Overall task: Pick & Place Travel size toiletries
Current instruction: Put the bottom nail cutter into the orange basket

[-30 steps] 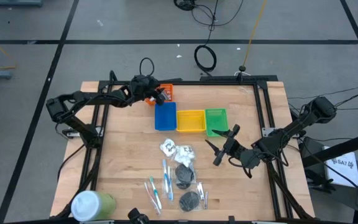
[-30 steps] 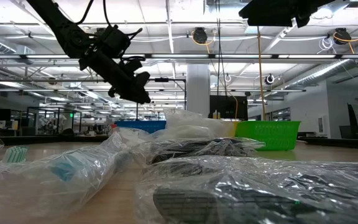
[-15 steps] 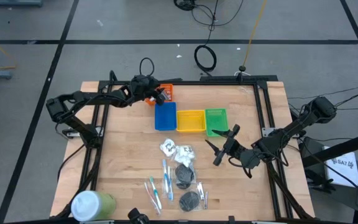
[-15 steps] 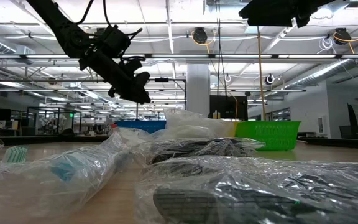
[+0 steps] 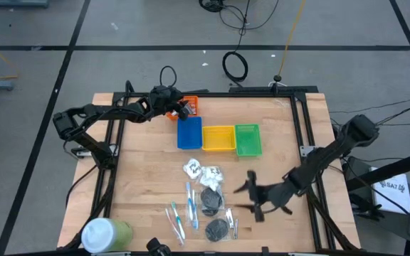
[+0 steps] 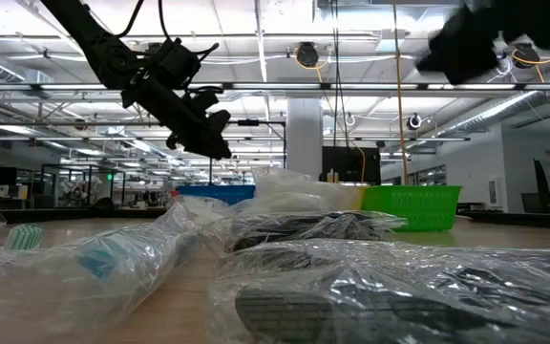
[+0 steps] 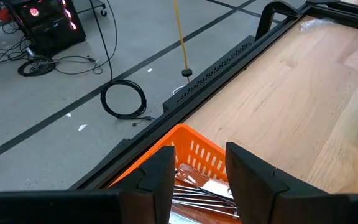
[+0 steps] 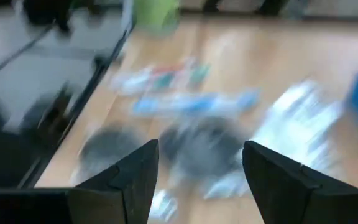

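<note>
Looking down on the wooden table (image 5: 141, 171), we see the travel size toiletries (image 5: 201, 199) spread in clear bags on its near half: toothbrushes (image 5: 180, 217), white packets (image 5: 199, 171) and dark grey discs (image 5: 211, 201), all lying on the wood on the near side of the blue tray (image 5: 189, 133). The right gripper (image 5: 251, 199) hangs just beside the discs, on the side away from the toothbrushes, its fingers spread apart and holding nothing; it is smeared in every view, so we take its exact spot as approximate. The left gripper (image 5: 184, 110) waits over the orange tray (image 7: 194, 155), just beyond the blue tray, jaws parted a little and empty. Silvery sticks (image 7: 194, 186) already lie in the orange tray. The yellow tray (image 5: 218, 138) and green tray (image 5: 248, 139) sit in a row beside the blue tray. A green cylinder (image 5: 107, 232) stands at the table's near corner, well apart from the blue tray.
</note>
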`<action>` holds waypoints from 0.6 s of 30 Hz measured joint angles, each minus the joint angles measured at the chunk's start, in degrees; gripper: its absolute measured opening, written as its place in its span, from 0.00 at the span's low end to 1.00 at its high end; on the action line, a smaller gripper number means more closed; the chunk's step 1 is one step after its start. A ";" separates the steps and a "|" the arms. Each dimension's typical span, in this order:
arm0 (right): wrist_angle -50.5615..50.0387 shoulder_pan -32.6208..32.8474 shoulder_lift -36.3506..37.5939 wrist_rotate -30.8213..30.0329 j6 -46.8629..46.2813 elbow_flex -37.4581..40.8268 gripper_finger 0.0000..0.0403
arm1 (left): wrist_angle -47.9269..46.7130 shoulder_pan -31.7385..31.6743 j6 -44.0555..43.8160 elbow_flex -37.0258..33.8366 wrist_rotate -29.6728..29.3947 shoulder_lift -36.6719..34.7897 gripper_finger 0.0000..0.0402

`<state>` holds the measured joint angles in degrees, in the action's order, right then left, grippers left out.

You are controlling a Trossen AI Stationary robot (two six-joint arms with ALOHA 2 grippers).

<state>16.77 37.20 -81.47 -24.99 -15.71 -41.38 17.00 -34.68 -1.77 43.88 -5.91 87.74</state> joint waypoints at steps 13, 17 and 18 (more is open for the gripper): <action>-8.01 4.31 -19.89 14.79 -0.88 -10.79 0.55 | 0.01 0.04 0.00 0.00 0.00 0.00 0.35; -9.24 4.60 -23.23 14.77 3.03 -13.29 0.55 | 0.00 0.04 0.01 0.00 0.00 0.00 0.35; -9.26 4.60 -23.55 14.78 3.32 -13.36 0.55 | 0.01 0.04 0.01 0.00 0.00 0.00 0.35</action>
<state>7.51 41.80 -105.03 -10.21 -12.39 -54.74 17.02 -34.63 -1.76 43.88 -5.91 87.74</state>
